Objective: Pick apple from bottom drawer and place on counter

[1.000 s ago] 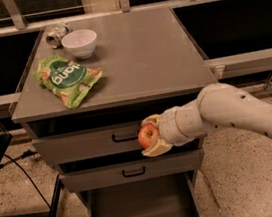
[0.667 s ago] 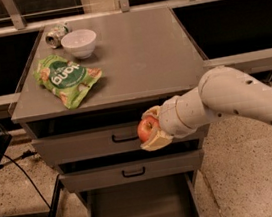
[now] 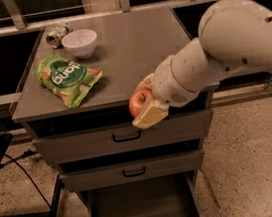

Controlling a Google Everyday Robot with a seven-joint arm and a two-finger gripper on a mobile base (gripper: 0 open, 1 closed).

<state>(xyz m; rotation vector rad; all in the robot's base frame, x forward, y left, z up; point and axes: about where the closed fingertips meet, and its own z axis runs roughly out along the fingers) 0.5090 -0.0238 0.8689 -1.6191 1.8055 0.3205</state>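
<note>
My gripper (image 3: 143, 103) is shut on the apple (image 3: 138, 102), a small red-orange fruit held between its cream pads. It hangs at the front edge of the counter (image 3: 133, 50), about level with the top and just above the uppermost drawer. The white arm reaches in from the right. The bottom drawer (image 3: 142, 208) stands pulled open below, its grey interior bare.
A green snack bag (image 3: 67, 78) lies on the counter's left side. A white bowl (image 3: 79, 41) and a tipped can (image 3: 57, 34) sit at the back left. Two upper drawers with black handles (image 3: 126, 136) are closed. Cables and a black stand are on the left floor.
The gripper has risen with the apple from in front of the top drawer to the counter's front edge, and the arm has come closer to the camera.
</note>
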